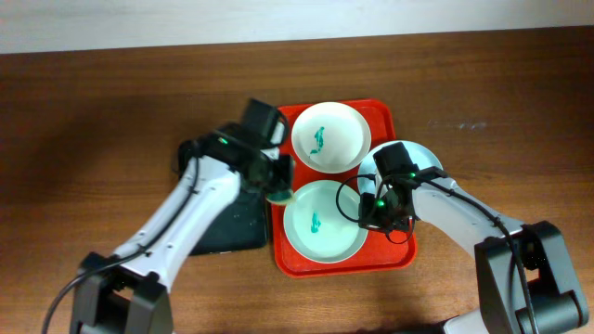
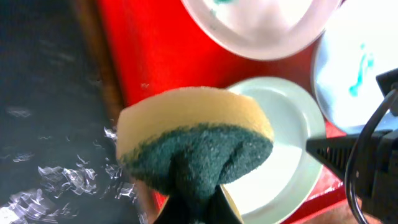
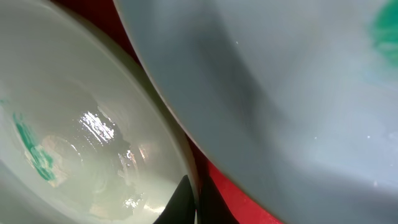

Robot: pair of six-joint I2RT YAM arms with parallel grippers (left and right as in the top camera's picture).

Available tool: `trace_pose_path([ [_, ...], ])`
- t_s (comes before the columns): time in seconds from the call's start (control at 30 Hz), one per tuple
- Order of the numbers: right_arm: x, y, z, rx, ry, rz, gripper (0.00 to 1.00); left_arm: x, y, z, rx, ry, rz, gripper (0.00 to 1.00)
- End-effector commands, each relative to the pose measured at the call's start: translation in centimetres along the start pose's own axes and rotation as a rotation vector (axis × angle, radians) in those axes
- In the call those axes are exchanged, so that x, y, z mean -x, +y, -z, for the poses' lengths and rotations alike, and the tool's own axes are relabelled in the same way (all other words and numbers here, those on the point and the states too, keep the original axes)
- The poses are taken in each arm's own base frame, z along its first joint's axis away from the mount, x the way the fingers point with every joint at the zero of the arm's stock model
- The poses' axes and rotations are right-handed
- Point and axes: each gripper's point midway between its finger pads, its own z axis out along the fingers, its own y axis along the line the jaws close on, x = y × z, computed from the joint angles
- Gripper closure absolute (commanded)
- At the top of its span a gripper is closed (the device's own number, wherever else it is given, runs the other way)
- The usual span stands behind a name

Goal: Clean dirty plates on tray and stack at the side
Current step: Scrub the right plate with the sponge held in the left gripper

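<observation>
The red tray [image 1: 385,121] holds a white plate [image 1: 325,136] with a teal smear at the back and a mint plate [image 1: 323,221] with a small smear at the front. A second pale-blue plate [image 1: 422,156] lies at the tray's right edge, partly under my right arm. My left gripper [image 1: 278,192] is shut on a yellow-and-green sponge [image 2: 193,140] above the front plate's left rim [image 2: 280,124]. My right gripper [image 1: 367,211] pinches the front plate's right rim [image 3: 186,168], one finger inside and one outside. The blue plate [image 3: 280,81] overlaps just beside it.
A black tray [image 1: 232,218] lies left of the red tray, under my left arm; it shows wet in the left wrist view [image 2: 43,93]. Dark-brown wood table [image 1: 93,121] surrounds both trays. Red tray floor [image 3: 239,199] shows between the two plates.
</observation>
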Motion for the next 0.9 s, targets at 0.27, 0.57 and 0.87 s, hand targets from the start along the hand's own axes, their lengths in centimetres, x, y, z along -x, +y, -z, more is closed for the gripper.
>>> trace_pose_path([
  [0.27, -0.1, -1.5, -0.9, -0.077, 0.002, -0.033, 0.96, -7.4, -6.1, -10.4, -0.175, 0.195, -0.027, 1.00],
  [0.57, -0.3, -1.6, -0.9, -0.081, 0.010, -0.035, 0.96, -8.6, -1.1, -12.7, 0.047, 0.277, 0.026, 1.00],
  [0.87, -0.3, -1.6, -0.9, -0.082, 0.010, -0.035, 0.96, -4.3, 2.9, -10.5, 0.355, 0.132, -0.026, 1.00],
])
